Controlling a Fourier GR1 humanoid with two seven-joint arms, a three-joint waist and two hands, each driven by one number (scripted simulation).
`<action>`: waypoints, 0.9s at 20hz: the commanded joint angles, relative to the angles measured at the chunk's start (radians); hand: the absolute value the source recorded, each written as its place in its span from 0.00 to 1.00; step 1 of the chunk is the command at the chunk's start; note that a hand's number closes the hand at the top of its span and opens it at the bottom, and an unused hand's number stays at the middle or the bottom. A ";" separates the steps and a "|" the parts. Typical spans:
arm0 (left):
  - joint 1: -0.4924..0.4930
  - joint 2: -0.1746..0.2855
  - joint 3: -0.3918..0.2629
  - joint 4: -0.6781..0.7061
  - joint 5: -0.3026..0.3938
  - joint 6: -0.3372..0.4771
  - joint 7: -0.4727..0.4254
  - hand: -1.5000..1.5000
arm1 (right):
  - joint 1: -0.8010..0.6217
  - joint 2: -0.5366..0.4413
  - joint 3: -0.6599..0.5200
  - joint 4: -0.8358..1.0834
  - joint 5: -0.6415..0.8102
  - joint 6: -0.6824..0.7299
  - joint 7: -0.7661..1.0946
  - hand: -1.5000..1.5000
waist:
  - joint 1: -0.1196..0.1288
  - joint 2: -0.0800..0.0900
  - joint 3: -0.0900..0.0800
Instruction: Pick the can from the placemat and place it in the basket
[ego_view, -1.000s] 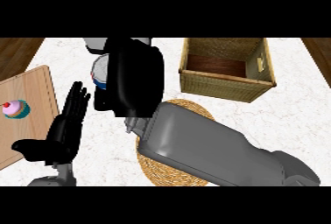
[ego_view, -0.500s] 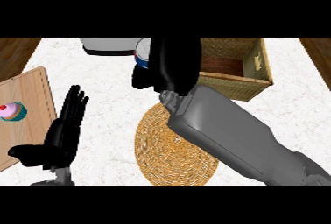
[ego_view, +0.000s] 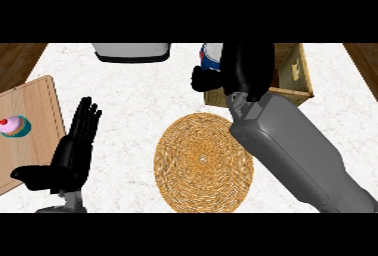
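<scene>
My right hand (ego_view: 247, 67) curled around the can (ego_view: 211, 54) at the basket's (ego_view: 297, 70) left rim — my left hand (ego_view: 74, 150), fingers straight, rested well left of it.

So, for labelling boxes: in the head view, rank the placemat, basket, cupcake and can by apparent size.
1. placemat.
2. basket, partly hidden.
3. cupcake and can: unsure, right hand hides most of it.

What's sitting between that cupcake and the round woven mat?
In the head view, the left hand rests open there, fingers up, between the cupcake and the mat.
</scene>
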 joint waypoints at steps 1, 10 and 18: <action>-0.035 0.002 -0.005 -0.017 -0.025 0.017 0.043 0.50 | 0.054 -0.003 -0.044 0.003 0.027 0.043 0.020 1.00 | 0.003 0.001 0.000; -0.025 0.014 0.034 0.021 0.010 -0.034 0.005 0.50 | 0.139 -0.014 -0.125 0.033 0.025 0.114 -0.132 1.00 | 0.006 0.002 0.000; 0.040 -0.032 -0.010 -0.032 -0.027 -0.009 -0.014 0.50 | 0.156 0.002 -0.242 0.128 0.040 0.056 -0.261 1.00 | 0.010 0.002 0.000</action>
